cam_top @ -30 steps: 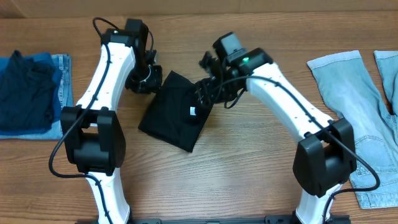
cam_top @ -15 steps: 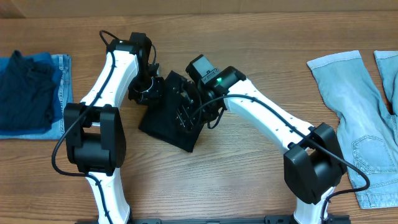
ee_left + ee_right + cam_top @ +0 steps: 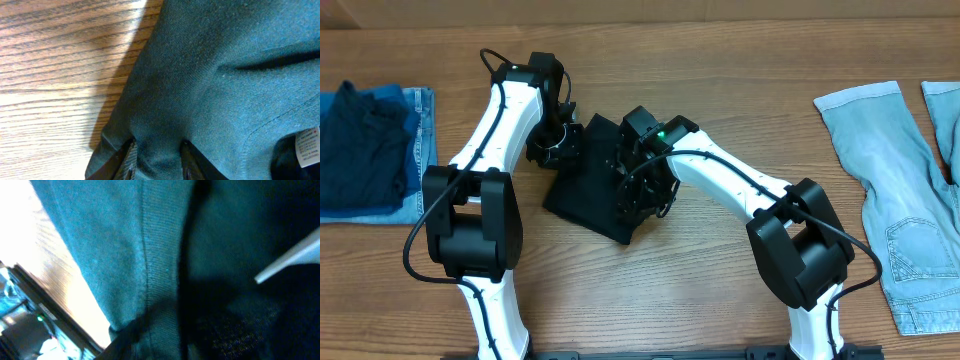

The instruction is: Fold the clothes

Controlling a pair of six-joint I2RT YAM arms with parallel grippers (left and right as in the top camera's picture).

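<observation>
A navy pile [image 3: 360, 150] sits at the counter's left edge, well apart. The left claw [image 3: 554, 148] pinches the black clothes [image 3: 582, 192] mid-counter. The right claw [image 3: 642, 195] has just swung onto them, narrowing; I cannot tell its grip. It is likely starting another fold. There is bare wood toward the near edge, and jeans [image 3: 890, 170] far right.

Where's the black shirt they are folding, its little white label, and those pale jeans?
black shirt [image 3: 578, 192]: overhead view, bare lower-left part of the folded cloth.
white label [image 3: 308, 149]: left wrist view, its printed face at the picture's right edge.
pale jeans [image 3: 880, 140]: overhead view, upper part of one leg.
</observation>
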